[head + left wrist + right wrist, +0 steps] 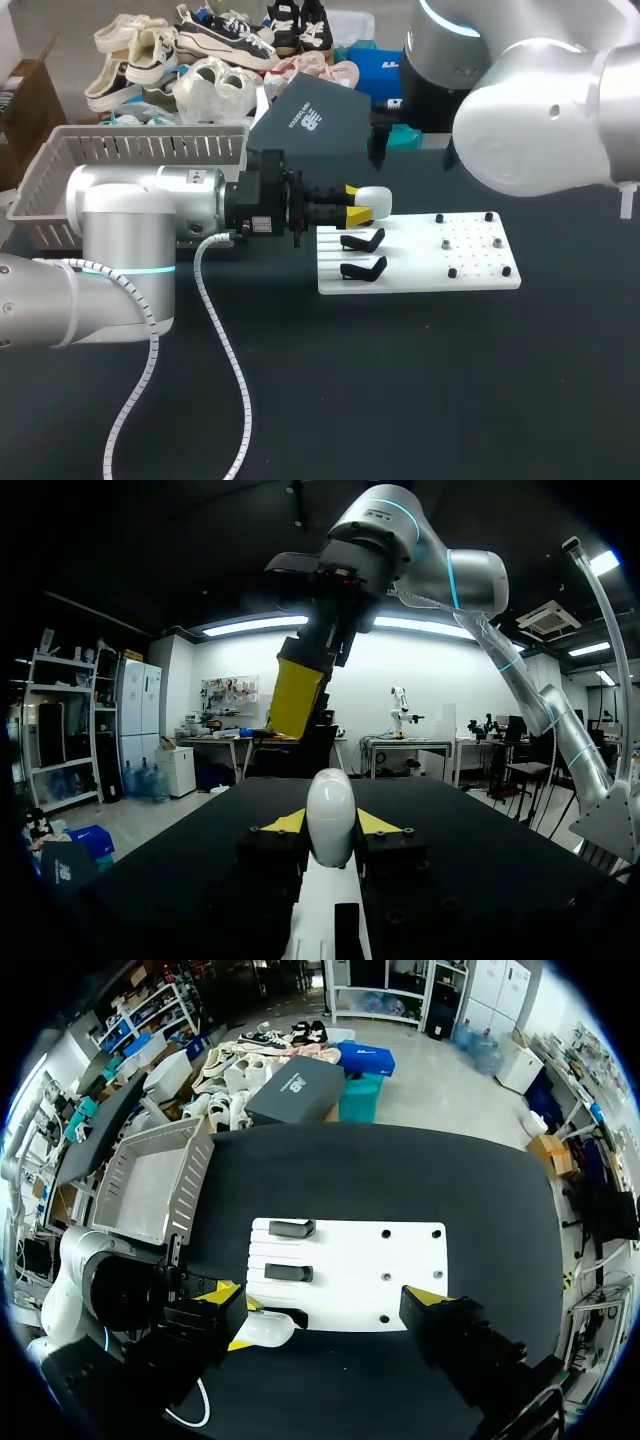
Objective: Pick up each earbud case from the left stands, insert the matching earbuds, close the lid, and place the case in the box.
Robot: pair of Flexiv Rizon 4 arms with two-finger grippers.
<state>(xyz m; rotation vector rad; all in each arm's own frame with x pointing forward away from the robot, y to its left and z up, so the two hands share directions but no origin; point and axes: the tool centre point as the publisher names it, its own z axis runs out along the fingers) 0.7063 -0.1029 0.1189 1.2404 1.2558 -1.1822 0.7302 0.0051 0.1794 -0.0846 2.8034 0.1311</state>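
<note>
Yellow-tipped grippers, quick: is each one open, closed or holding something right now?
Left gripper: closed on the white earbud case.
Right gripper: open wide, holding nothing.

Left gripper (358,204) seemingly clamped; right gripper (320,1296) spread.

The earbud case (378,200) is gleaming as smooth, glossy white plastic. The board (480,282) is showing a matt white face, its stands (362,268) matt black. The table (400,390) is looking dull, black and cloth-like. The far-left basket (150,133) is reading as grey slatted plastic.
</note>
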